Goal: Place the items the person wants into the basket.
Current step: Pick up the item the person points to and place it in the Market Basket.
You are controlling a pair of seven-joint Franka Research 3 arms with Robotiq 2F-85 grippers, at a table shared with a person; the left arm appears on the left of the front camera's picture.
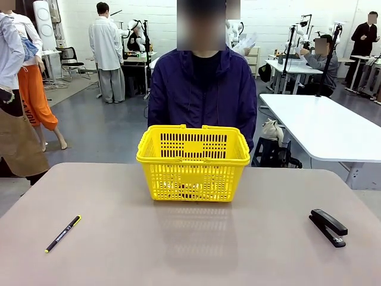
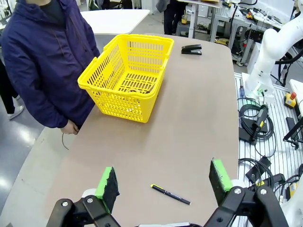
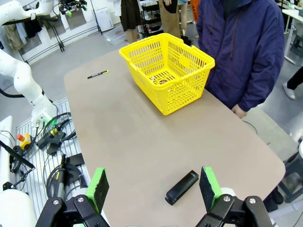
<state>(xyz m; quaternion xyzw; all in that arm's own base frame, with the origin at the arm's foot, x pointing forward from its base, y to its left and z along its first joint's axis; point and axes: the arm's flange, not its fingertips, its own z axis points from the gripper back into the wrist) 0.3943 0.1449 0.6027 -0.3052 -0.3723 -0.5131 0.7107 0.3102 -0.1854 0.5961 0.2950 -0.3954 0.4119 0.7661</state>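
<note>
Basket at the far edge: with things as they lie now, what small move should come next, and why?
Probably none: hold both arms back. The basket already has small items on its floor, hard to identify. On the table lie a black pen and a black stapler. The left gripper and right gripper hang open above them.

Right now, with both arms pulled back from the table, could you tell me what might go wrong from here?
The black pen and the stapler lie out on the table, so one could be picked by mistake. The basket stands at the far edge, right in front of the person, so a long reach comes near them. Both the left gripper and the right gripper are open and empty.
</note>
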